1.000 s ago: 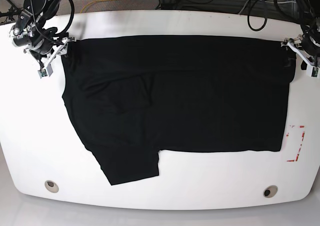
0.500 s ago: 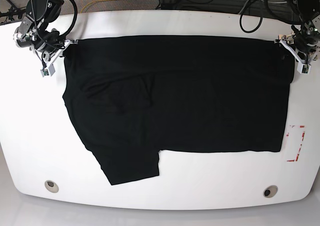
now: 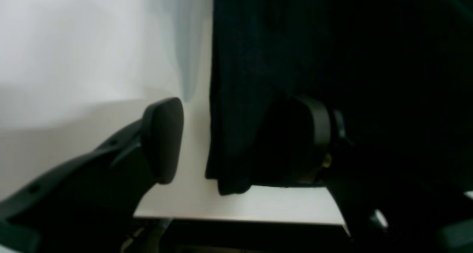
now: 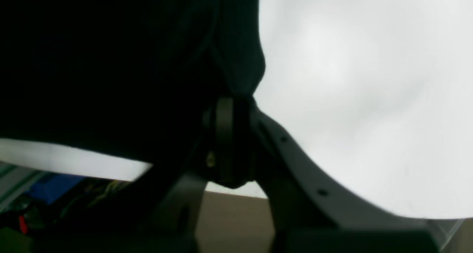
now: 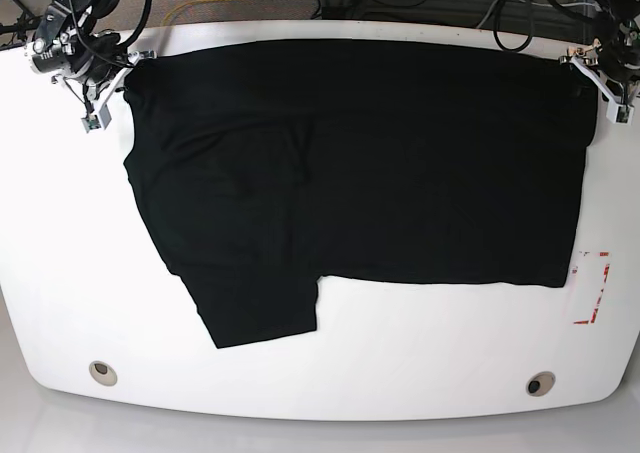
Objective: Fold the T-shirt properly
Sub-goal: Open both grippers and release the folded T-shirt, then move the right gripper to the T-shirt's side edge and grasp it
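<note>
No lettering is readable on the large black cloth T-shirt (image 5: 360, 163), which lies spread plain side up across the white table (image 5: 60, 273), its far edge drawn back near the rim. Only the base view shows red corner marks (image 5: 592, 288). The left gripper (image 3: 236, 142) stands open astride the shirt's corner; the right gripper (image 4: 236, 105) is pinched shut on the cloth.

No readable text, labels or numbers anywhere

White table (image 5: 60, 273); tangled cables (image 5: 480, 3) behind.
</note>
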Robot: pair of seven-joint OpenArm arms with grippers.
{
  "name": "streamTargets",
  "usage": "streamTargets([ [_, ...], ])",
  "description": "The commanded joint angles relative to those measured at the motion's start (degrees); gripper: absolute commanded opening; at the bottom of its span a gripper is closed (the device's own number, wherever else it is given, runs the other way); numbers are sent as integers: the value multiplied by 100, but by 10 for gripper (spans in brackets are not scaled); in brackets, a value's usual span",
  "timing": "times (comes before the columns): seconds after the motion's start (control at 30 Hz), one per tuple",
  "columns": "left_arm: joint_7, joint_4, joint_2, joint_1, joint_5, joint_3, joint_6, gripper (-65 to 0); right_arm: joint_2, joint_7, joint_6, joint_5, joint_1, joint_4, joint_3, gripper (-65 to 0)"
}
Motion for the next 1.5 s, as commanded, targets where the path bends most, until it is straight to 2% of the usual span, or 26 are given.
streamTargets([
  [0.0, 255, 40, -76, 48, 316, -171, 58, -253, 102, 46, -10, -74, -13, 207, 39, -626],
  [0.1, 255, 163, -67, 31, 254, -364, 58, -251, 93, 46, -10, -65, -22, 347, 39, -498],
  [0.23, 316, 673, -59, 39, -353, -514, 58, -250, 84, 11, -10, -65, -22, 567, 39, -293],
  [0.33, 615, 911, -85, 48, -739, -549, 58, -250, 84, -173, -10, -65, 22, 699, 39, -231],
  [0.5, 993, 1350, -182, 31, -1276, -751, 58, -251, 32, -244, -10, -65, 277, 734, 21, -227],
  [0.67, 993, 1667, -164, 22, -1583, -725, 58, -251, -153, -270, -10, -65, 725, 716, -58, -227],
  [0.8, 993, 1728, -50, -224, -1531, -654, 58, -253, -426, -270, -10, -83, 1086, 708, -612, -227],
  [0.9, 993, 1737, -50, -321, -1214, -470, 58, -253, -654, -270, -10, -118, 1332, 646, -1025, -227],
  [1.1, 993, 1719, -32, -339, -836, -382, 58, -253, -953, -235, -10, -127, 1613, 48, -1359, -228],
  [1.4, 993, 1728, -32, -330, -827, -382, 58, -253, -997, 205, -10, -74, 1929, -804, -1799, -230],
  [1.47, 993, 1711, -32, -321, -827, -382, 58, -253, -997, 205, -10, -74, 1929, -804, -1851, -258],
])
